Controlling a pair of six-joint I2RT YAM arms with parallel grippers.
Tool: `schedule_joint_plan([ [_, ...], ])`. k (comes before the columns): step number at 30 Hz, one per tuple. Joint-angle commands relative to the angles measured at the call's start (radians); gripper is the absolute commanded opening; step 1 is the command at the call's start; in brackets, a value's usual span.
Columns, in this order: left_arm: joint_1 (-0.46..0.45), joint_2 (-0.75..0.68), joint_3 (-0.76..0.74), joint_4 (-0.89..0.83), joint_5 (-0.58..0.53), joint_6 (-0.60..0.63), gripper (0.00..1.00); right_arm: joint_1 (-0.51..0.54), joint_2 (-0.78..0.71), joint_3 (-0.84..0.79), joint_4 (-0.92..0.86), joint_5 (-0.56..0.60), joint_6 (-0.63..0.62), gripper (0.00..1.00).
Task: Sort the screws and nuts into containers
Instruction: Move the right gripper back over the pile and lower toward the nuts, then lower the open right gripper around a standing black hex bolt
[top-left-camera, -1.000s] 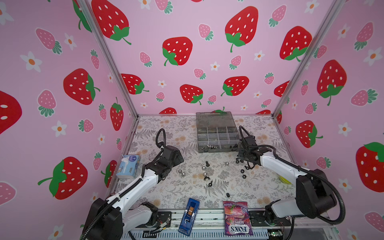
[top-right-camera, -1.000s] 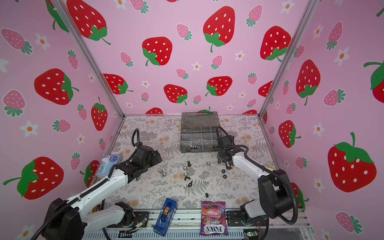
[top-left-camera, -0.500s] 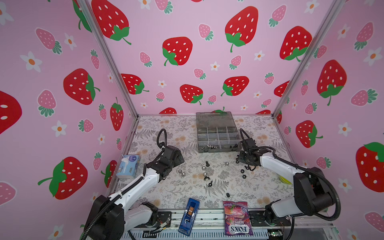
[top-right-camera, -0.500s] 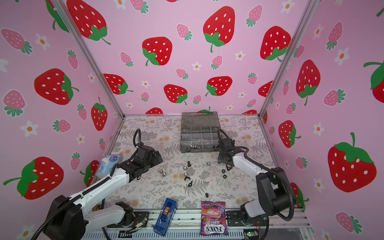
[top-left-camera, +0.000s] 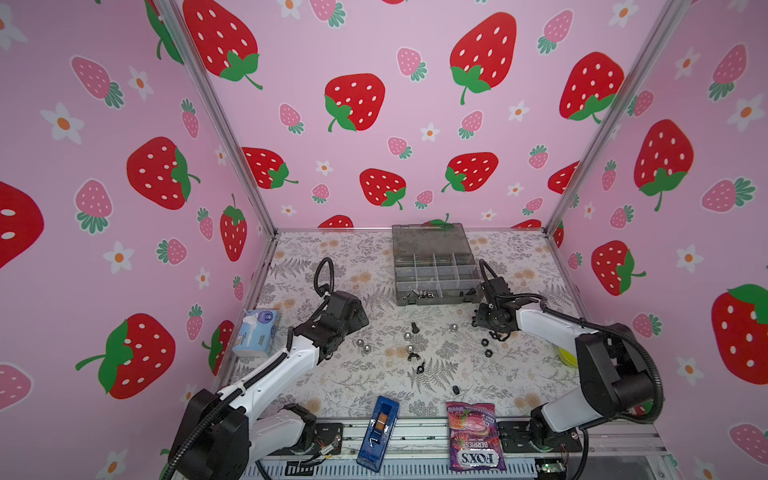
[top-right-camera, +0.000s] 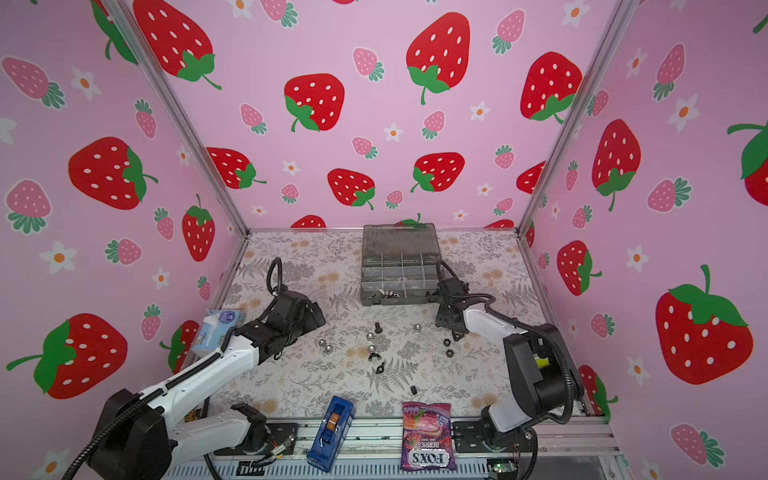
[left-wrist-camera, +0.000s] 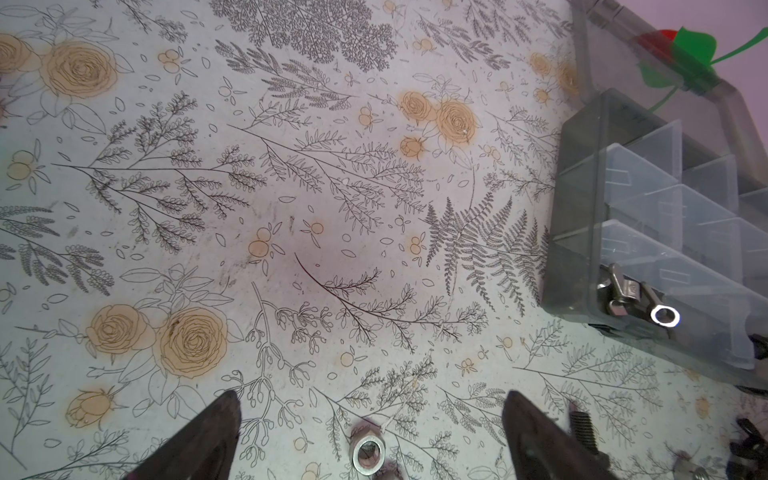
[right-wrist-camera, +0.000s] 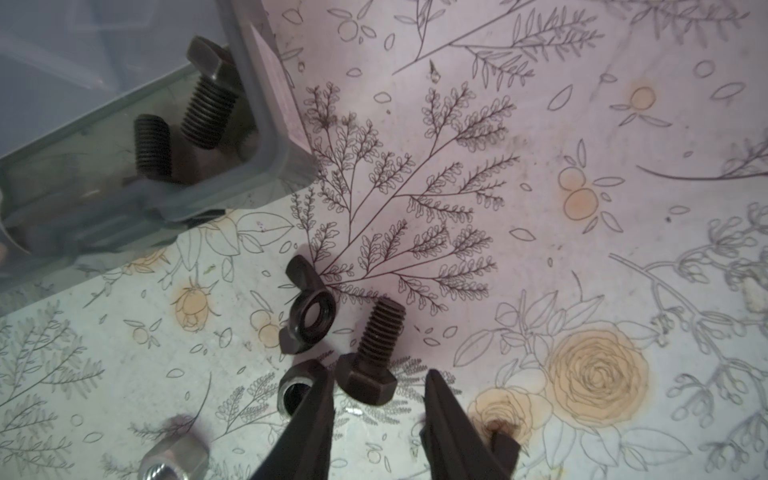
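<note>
Screws (right-wrist-camera: 208, 104), two black, lie in a corner cell of the containers (right-wrist-camera: 266, 137). A third screw (right-wrist-camera: 380, 328) lies on the table (right-wrist-camera: 540, 249), head between the narrowly parted right gripper (right-wrist-camera: 376, 395); the left gripper (left-wrist-camera: 370, 399) gapes wide.

Pink walls (top-left-camera: 415, 41) printed with red strawberries and white flowers. Pale surface (top-left-camera: 332, 386) patterned with grey ferns and tan roses. Smoky grey organiser box (top-left-camera: 428, 241), black screws (right-wrist-camera: 376, 353), silver nuts (top-left-camera: 454, 327).

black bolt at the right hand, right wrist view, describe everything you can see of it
The black bolt is dull dark metal: hex head, short threaded shank. It lies flat on the floral table, head between the fingertips of the open right hand, unclamped. A black wing nut lies close beside the shank, apparently apart.
</note>
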Motion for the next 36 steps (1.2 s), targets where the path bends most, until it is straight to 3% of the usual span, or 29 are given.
schedule_joint_plan([
  [1,0.005,0.009,0.012,0.0,-0.003,-0.01,0.99,-0.008,0.022,-0.016,0.024,-0.009,-0.006,0.39],
  [23,0.006,0.003,0.004,-0.003,-0.006,-0.016,0.99,-0.031,0.089,-0.033,0.071,-0.022,-0.02,0.36],
  [36,0.008,-0.003,-0.002,-0.009,-0.019,-0.016,0.99,-0.033,0.081,-0.035,0.074,-0.034,-0.02,0.19],
])
